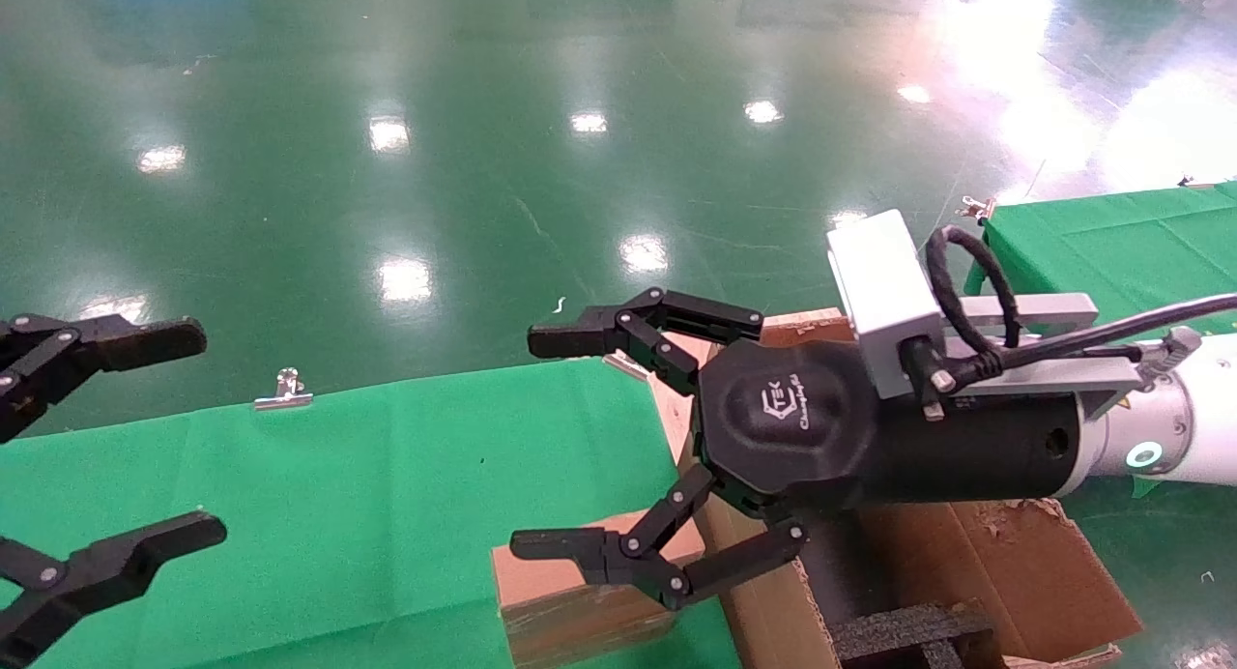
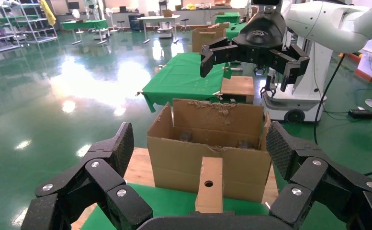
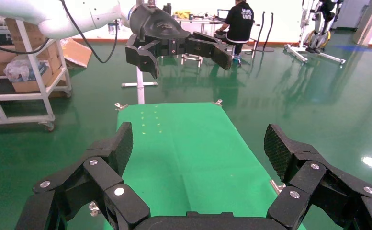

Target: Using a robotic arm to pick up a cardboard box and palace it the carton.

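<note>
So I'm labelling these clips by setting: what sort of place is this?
Probably a robotics lab or test hall: glossy green floor, wheeled storage rack, another robot's white base, and a person at a desk.

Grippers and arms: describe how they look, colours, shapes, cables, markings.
The right gripper is black, with two multi-link fingers pinned by silver rivets and a rounded palm cover bearing a pale logo. Behind it sit a silver camera block, a looped black cable and a white arm with a glowing teal ring. The left gripper has the same black linked fingers.

Bare green cloth (image 1: 367,495) left of cardboard box (image 1: 570,601)
</note>
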